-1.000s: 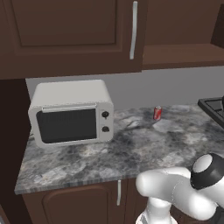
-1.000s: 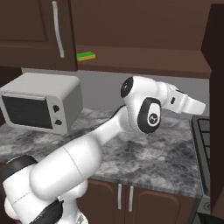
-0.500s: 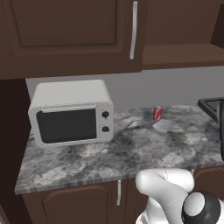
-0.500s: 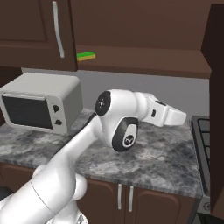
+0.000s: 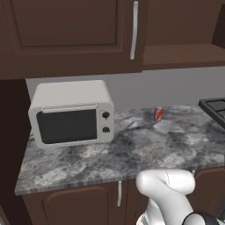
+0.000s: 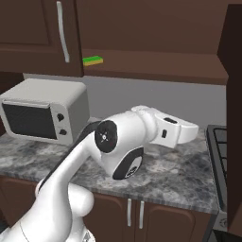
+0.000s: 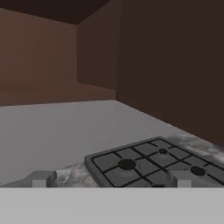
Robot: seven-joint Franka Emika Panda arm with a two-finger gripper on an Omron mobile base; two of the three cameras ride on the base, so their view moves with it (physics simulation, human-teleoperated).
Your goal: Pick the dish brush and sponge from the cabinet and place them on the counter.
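Note:
The green sponge (image 6: 93,60) lies on the brown shelf (image 6: 156,71) of the dark wall cabinet (image 6: 33,33), just right of its shut door with the silver bar handle (image 6: 63,30). The dish brush is out of view. My gripper (image 6: 193,131) hangs over the grey stone counter (image 6: 189,175), well below and right of the sponge, pointing right toward the stove. In the hand view my gripper (image 7: 111,180) is open, its two tips wide apart with nothing between them.
A white microwave (image 5: 70,114) stands on the counter (image 5: 132,149) at the left. A red can (image 5: 158,113) stands near the back wall. A black cooktop (image 7: 153,164) lies at the right. A dark brown panel (image 6: 234,94) rises at the far right.
The arm has folded downward; its elbow sank and the hand dropped lower and drew left, still pointing toward the stove. The gripper stayed open. The sponge has not moved.

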